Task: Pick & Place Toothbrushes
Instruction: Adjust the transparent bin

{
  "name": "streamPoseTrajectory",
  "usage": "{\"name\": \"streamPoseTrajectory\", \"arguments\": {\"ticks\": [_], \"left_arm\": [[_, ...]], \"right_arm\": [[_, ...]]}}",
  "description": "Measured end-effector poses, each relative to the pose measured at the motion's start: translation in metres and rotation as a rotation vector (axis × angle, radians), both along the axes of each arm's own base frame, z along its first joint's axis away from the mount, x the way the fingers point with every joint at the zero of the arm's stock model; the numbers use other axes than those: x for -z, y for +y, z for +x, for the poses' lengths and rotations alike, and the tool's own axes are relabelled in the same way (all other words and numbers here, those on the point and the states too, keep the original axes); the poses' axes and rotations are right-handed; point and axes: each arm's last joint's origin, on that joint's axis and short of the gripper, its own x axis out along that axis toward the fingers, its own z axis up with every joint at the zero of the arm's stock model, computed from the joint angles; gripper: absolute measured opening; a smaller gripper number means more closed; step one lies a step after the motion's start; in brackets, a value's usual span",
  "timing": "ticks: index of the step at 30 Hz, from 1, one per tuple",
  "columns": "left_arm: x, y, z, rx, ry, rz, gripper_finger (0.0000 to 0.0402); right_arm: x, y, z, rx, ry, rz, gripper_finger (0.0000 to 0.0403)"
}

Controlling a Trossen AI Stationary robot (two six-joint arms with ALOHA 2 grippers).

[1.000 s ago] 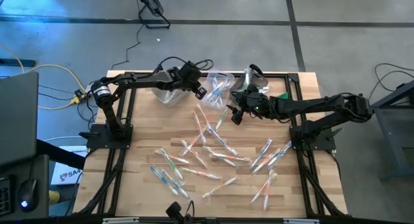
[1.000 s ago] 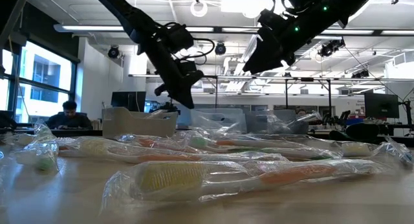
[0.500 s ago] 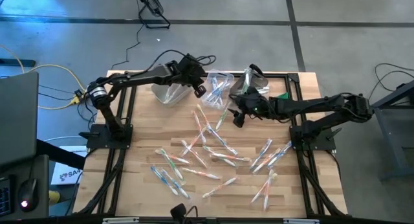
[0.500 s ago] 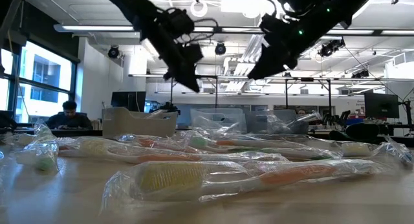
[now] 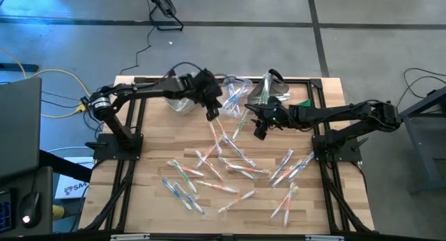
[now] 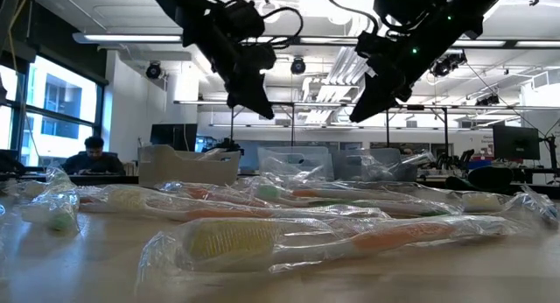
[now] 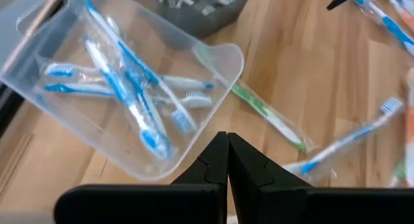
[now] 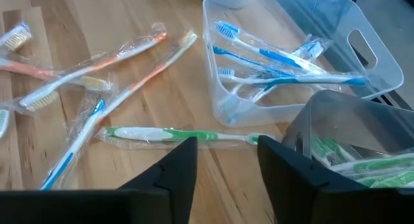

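High view: we see the toothbrushes (image 5: 230, 164) scattered in their wrappers across the wooden bench (image 5: 153, 150), with blue ones already in a clear bin (image 8: 291, 62); the right pincer (image 5: 260, 132) hovers empty above a green toothbrush (image 8: 181, 136), fingers parted. The left pincer (image 5: 211, 113) hangs clenched near that bin, grasping nothing.

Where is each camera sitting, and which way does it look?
High view: above, looking straight down at the wooden table; both arms show.
Low view: at tabletop height, looking across wrapped toothbrushes; arms come from above.
Left wrist view: past the shut left gripper at the clear plastic bin of blue toothbrushes.
Right wrist view: past the right gripper, open.
Both wrist views share that bin.
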Motion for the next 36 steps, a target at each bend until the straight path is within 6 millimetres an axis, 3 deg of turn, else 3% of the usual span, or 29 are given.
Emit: {"name": "streamPoseTrajectory", "arguments": {"ticks": [7, 14, 19, 28, 36], "left_arm": [[0.006, -0.030, 0.014, -0.067, -0.028, 0.067, 0.0000], [0.031, -0.048, 0.015, -0.150, -0.073, 0.082, 0.0000], [0.039, -0.048, 0.014, -0.175, -0.140, 0.069, 0.0000], [0.043, -0.047, 0.011, -0.167, -0.080, 0.143, 0.0000], [0.073, -0.050, -0.002, -0.160, -0.122, 0.158, 0.0000]], "right_arm": [[0.000, 0.000, 0.000, 0.000, 0.000, 0.002, 0.0111], [0.000, 0.001, 0.000, -0.017, -0.002, 0.015, 0.0082], [0.000, 0.001, 0.000, -0.018, -0.001, 0.014, 0.0076], [0.000, 0.001, 0.000, 0.010, -0.018, 0.044, 0.0070], [0.004, 0.000, 0.003, 0.041, -0.029, 0.086, 0.0034]]}}
